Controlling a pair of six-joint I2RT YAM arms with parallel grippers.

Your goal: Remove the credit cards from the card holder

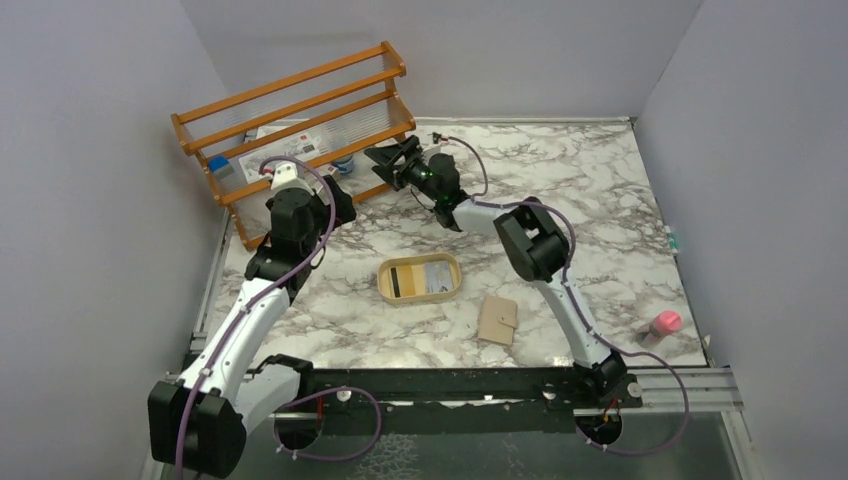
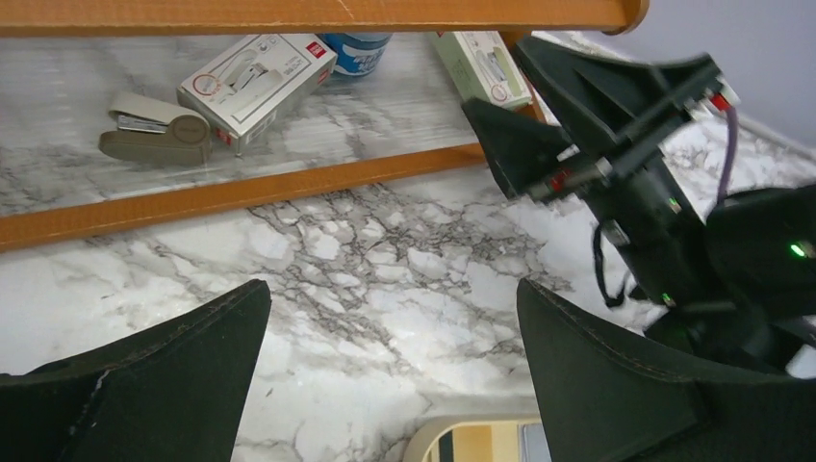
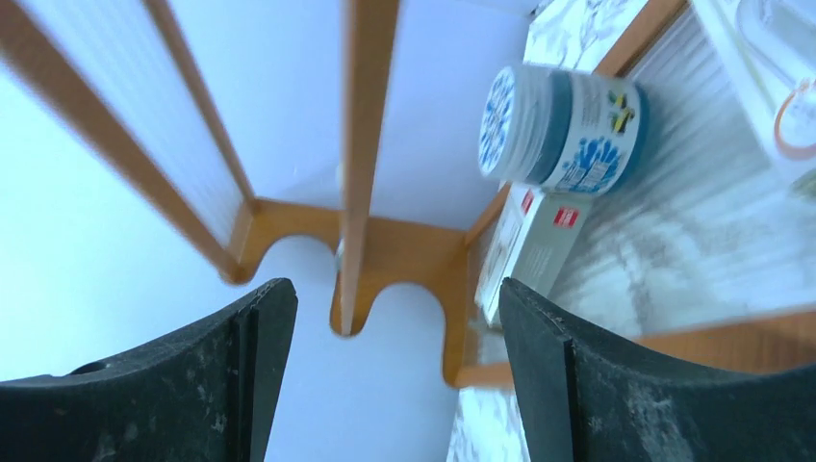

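Top external: card holder (image 1: 497, 320) sits by table's near edge, well apart from right claw (image 1: 385, 155) toward far edge; it and left claw (image 2: 393, 289) gape empty.

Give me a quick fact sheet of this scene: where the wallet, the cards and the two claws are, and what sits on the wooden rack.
card holder: tan, flat on the marble table, beside the tray, untouched
credit cards: lying in the oval tray, one showing a black stripe
left gripper: open, empty, above the table, facing the rack
right gripper: open, empty, up at the wooden rack
on the rack: stapler, small boxes, blue-and-white jar
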